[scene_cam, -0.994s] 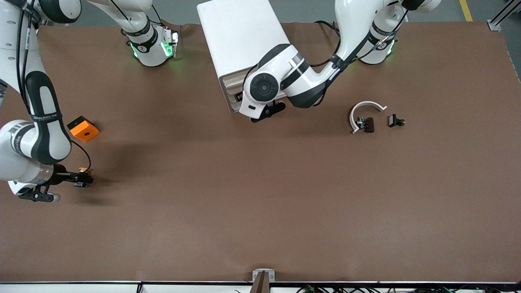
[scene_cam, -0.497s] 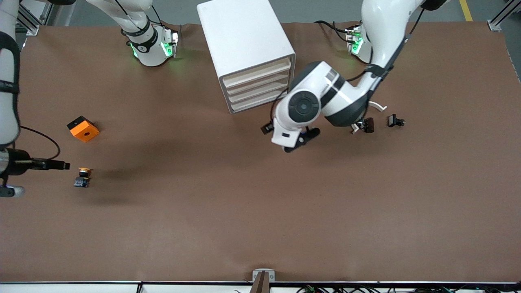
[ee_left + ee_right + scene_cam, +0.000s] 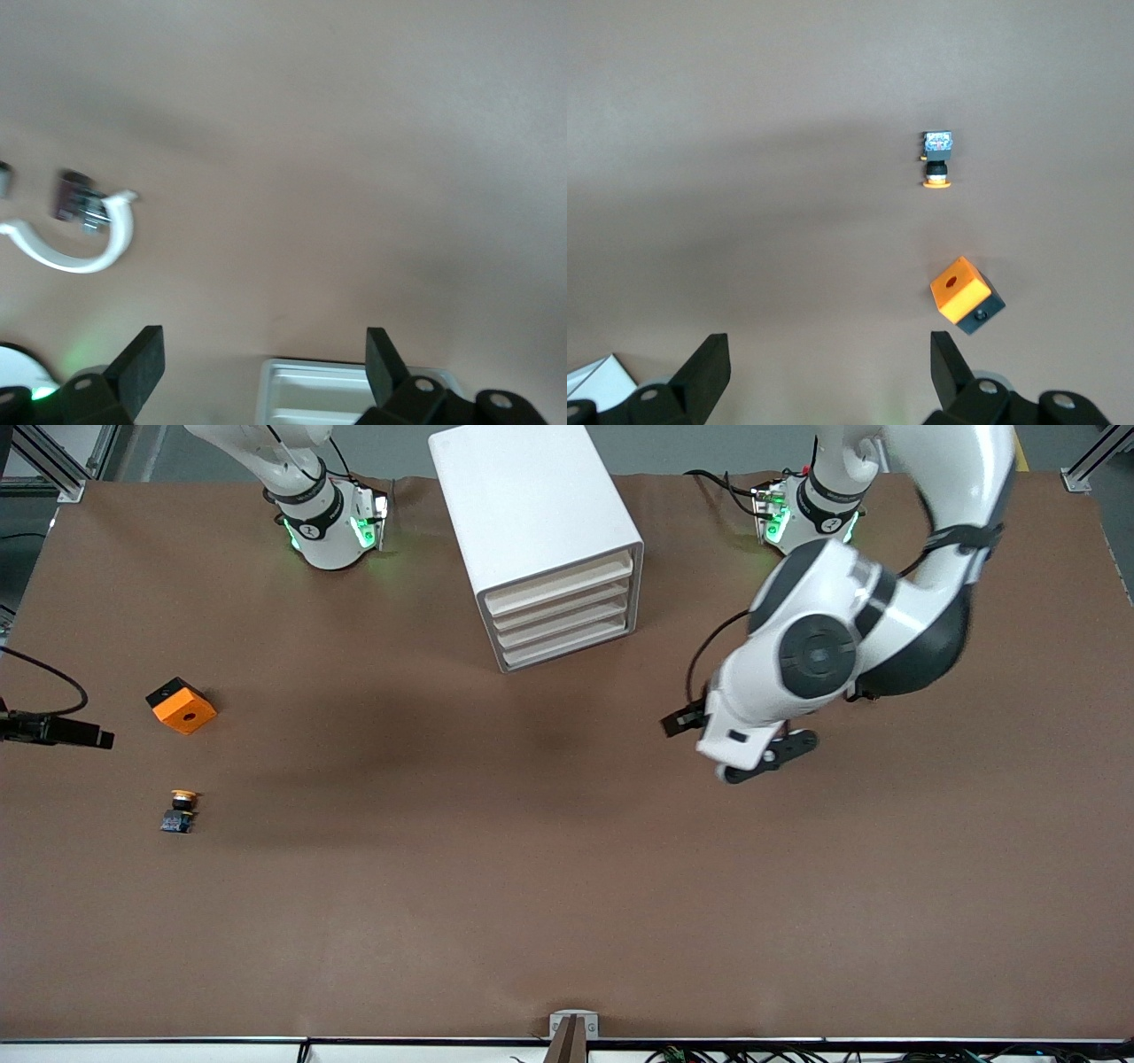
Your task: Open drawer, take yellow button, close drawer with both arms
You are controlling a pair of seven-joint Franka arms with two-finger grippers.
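The button [image 3: 182, 811] lies on the bare table at the right arm's end, its long axis running toward the orange block [image 3: 181, 705] at its 12 o'clock, well apart from it. The right gripper [image 3: 824, 367] hangs high and spread wide, empty. The left gripper [image 3: 261, 363], also wide and empty, is over open table near the white arc [image 3: 75, 243]. The cabinet [image 3: 536, 531] shows all its drawers flush (so the job looks finished), and nothing blocks either arm.
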